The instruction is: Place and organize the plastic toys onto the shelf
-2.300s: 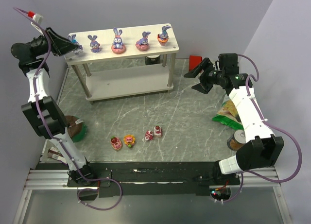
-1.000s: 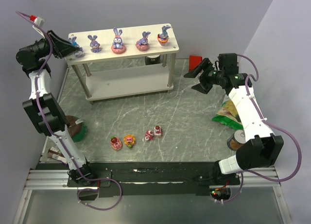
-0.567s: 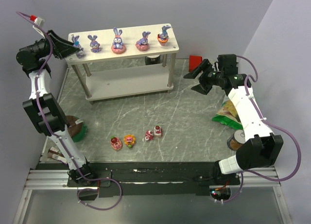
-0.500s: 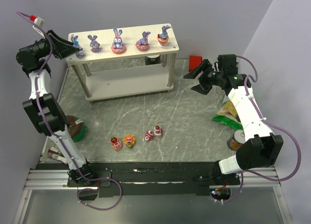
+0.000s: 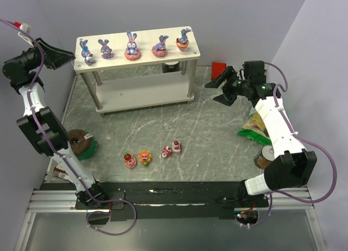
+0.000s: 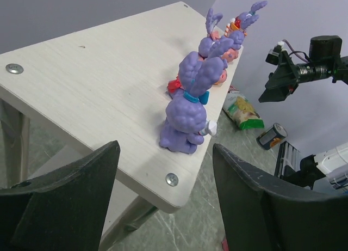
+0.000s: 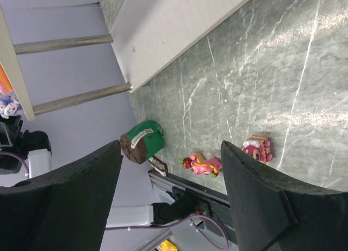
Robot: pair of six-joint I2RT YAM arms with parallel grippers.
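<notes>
1. The desk [image 5: 217, 120] is a grey-green marbled slab, and the shelf [image 5: 148, 57] stands on it toward the far left corner.
2. Five bunnies stand in a row along the shelf's top board: the leftmost bunny [image 5: 85, 49], and second bunny [image 5: 105, 48] without bases, the middle bunny [image 5: 131, 47] and fourth bunny [image 5: 160, 46] on pink bases, and the rightmost bunny [image 5: 183, 40] on an orange base.
3. Near the desk's near edge four sweets lie in a loose line: pink sweet [image 5: 130, 161], orange-yellow sweet [image 5: 144, 158], pink-and-white sweet [image 5: 167, 152], red-topped sweet [image 5: 176, 146].
4. A brown-and-green packet sits at the left edge.
5. A red block [image 5: 219, 66] lies near the far right corner.
6. A snack bag [image 5: 254, 126] and a can [image 5: 266, 155] lie at the right edge.
</notes>
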